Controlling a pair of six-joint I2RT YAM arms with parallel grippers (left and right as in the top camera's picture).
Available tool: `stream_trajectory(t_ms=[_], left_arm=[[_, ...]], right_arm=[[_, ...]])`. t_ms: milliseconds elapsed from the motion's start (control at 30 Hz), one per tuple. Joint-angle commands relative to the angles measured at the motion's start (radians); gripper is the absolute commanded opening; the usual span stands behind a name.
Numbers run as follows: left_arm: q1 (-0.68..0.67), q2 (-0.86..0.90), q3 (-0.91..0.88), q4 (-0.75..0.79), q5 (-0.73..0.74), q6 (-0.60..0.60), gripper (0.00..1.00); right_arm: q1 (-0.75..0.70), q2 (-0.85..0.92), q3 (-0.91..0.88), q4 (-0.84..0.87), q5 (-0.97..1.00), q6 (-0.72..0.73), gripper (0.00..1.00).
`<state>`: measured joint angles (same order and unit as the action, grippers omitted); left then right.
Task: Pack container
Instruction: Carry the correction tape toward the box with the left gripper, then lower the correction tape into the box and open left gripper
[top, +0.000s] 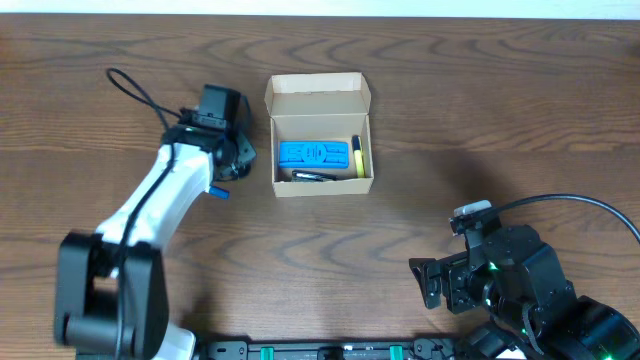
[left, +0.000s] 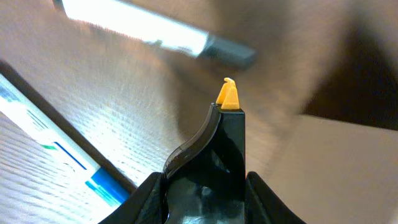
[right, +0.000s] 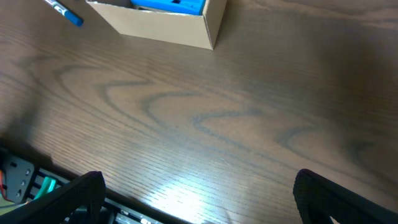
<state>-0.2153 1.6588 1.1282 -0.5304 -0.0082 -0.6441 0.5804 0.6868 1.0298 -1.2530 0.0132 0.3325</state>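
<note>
The box (top: 320, 182) sits open near the middle of the table (top: 480, 110), its lid (top: 318, 95) folded back on the far side. Inside lie a blue item (top: 314, 153), a yellow marker (top: 357, 157) along the right wall and a dark pen (top: 313, 175) at the front. The left gripper (top: 235, 152) hangs low just beside the box's left wall; it is clenched, since its wrist view shows a black, orange-tipped thing between the fingers, though the overhead hides the jaws. A blue-capped pen (top: 218, 192) lies on the table under that arm, apart from the box. The right gripper (right: 199, 185) waits well apart at the near right, fingers spread wide with nothing between them. The box looks light and thin-walled, so it would probably slide or tip under a sideways push and dent under a hard squeeze. The lid's free edge seems the best place to take hold for closing, with the other arm steadying a side wall. The flap will likely spring back unless it is pressed down.
</note>
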Motion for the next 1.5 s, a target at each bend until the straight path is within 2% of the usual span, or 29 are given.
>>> stream_trajectory(t_ms=[0,233,500,867,1467], left_arm=[[-0.027,-0.090,0.043,-0.017,-0.025,0.079,0.11],[-0.160,-0.181,0.079,0.000,-0.021,0.098,0.11],[-0.312,-0.127,0.150,0.023,-0.018,0.079,0.10],[-0.318,-0.006,0.155,0.003,0.058,0.085,0.08],[-0.315,0.088,0.155,-0.035,-0.019,0.170,0.10]], right_arm=[[0.010,-0.002,-0.005,-0.001,-0.002,0.011,0.99],[0.010,-0.002,-0.005,0.000,-0.002,0.011,0.99],[0.010,-0.002,-0.005,0.000,-0.002,0.011,0.99],[0.010,-0.002,-0.005,-0.001,-0.002,0.011,0.99],[0.010,-0.002,-0.005,0.000,-0.002,0.011,0.99]])
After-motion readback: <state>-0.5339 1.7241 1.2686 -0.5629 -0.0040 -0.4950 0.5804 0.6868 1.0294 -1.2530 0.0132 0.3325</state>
